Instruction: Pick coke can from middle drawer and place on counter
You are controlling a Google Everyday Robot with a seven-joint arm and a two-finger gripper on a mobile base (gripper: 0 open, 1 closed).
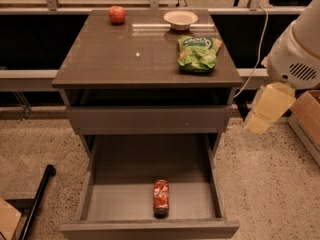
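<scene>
One small red coke can (pixel 161 197) lies on its side at six o'clock, near the front wall of the open grey middle drawer (pixel 120 206), while the pale yellow gripper (pixel 264 111) hangs at three o'clock, off the glossy grey-brown counter (pixel 125 59), open or closed I cannot tell, so reaching down to the can seems next.

- The robot's arm (pixel 300 49) was a rounded, glossy white shell with a small patch of dark vent slots.
- The gripper (pixel 270 108) was a pale yellow, blocky piece beneath that shell, beyond the right edge of the counter (pixel 145 59).
</scene>
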